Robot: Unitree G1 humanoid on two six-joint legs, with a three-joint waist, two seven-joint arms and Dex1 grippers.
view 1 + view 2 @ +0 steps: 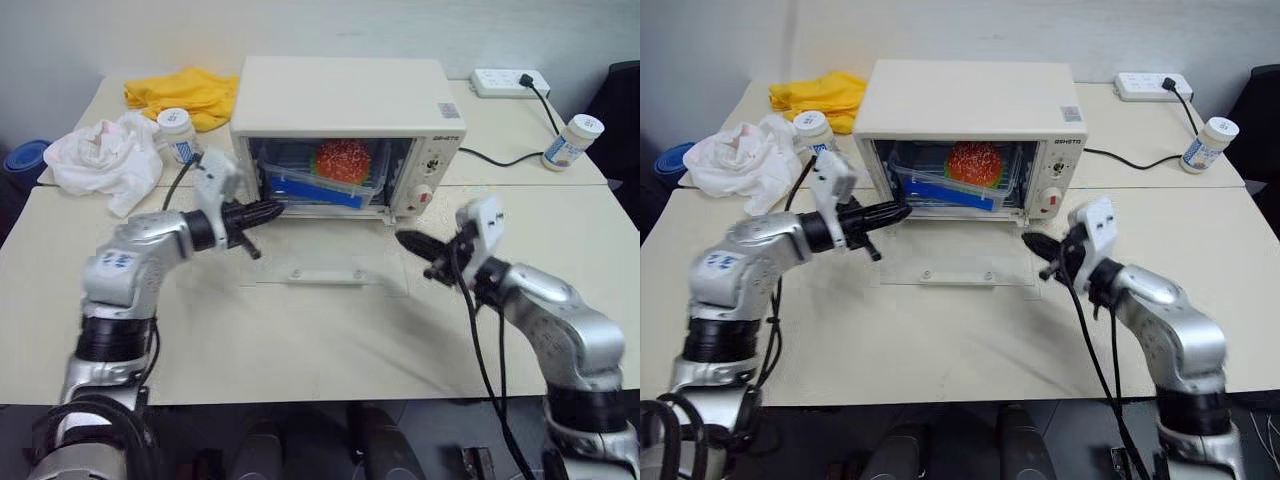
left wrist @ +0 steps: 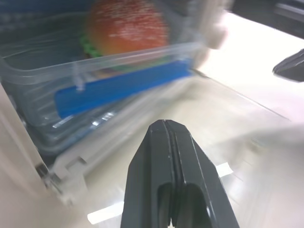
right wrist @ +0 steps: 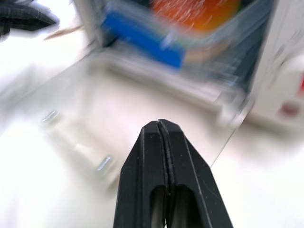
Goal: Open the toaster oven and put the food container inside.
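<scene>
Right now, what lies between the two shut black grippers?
In the left eye view, the lowered glass door of the cream-white toaster oven lies between left gripper and right gripper.

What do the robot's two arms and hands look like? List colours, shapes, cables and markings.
Both arms are silver-grey metal with black joint bands. The left arm carries a small blue marking. Each wrist bears a white camera block. Black cables run along both arms. The left hand and right hand each end in two black, tapered fingers.
</scene>
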